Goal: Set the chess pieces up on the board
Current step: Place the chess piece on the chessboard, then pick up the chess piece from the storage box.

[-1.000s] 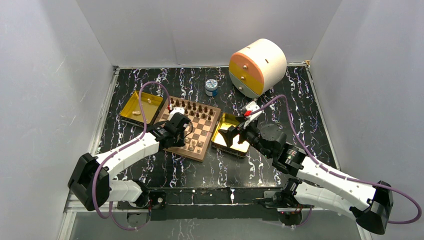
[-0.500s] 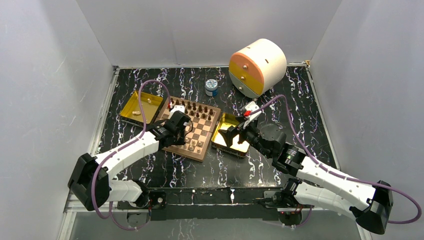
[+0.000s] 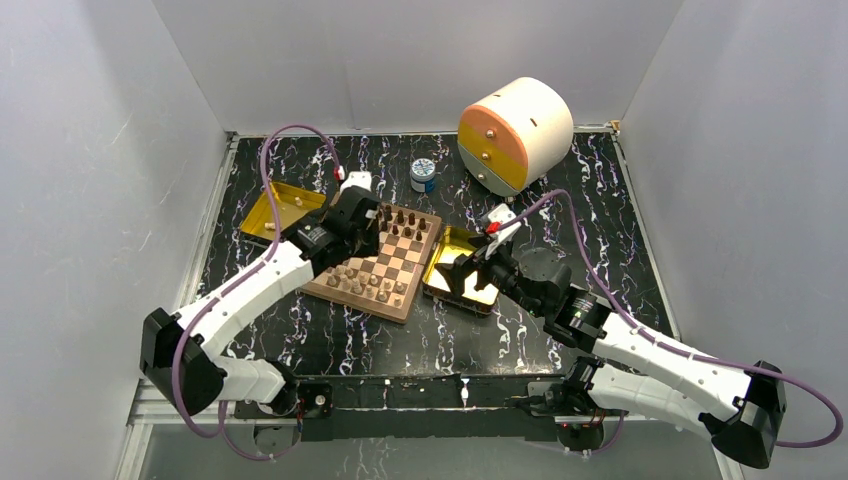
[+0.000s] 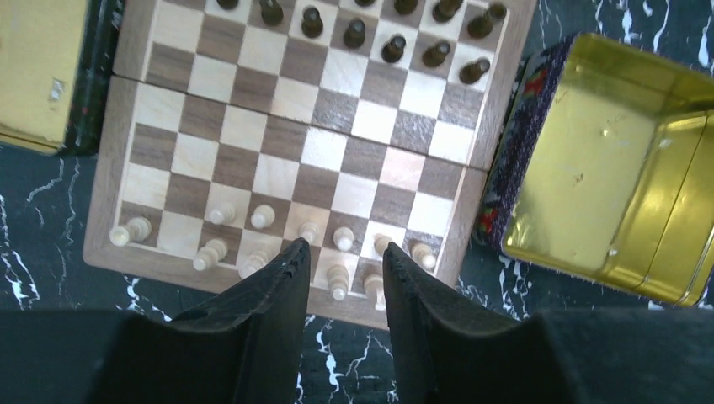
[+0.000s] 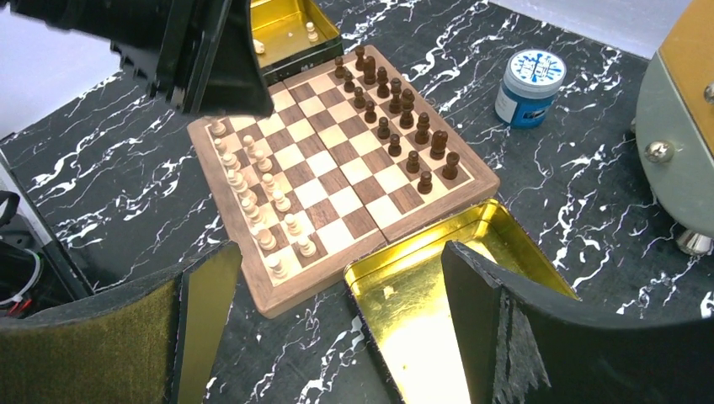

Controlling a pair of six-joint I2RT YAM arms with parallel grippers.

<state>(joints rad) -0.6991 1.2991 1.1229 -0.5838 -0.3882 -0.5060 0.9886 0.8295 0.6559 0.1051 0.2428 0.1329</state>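
Note:
The board (image 3: 398, 262) lies mid-table. Dark brown chess pieces (image 3: 403, 216) fill its two far rows and pale ones (image 3: 366, 284) most of its two near rows. My left gripper (image 3: 362, 222) hangs high over the board's far-left part. In the left wrist view it is open (image 4: 347, 257), nothing between its fingers, with pale pieces (image 4: 263, 216) and the board (image 4: 286, 172) far below. My right gripper (image 5: 337, 252) stands wide open and empty above the gold tray (image 5: 421, 295) right of the board (image 5: 337, 177).
A second gold tray (image 3: 280, 212) left of the board holds a few pale pieces (image 5: 311, 32). A blue-lidded jar (image 3: 423, 175) and a drum-shaped drawer unit (image 3: 515, 132) stand behind. The left arm's cable loops over the left tray.
My left gripper has lifted off the board's near-left rows and swung back toward the far-left corner, its jaws opening wider. The right arm has not moved.

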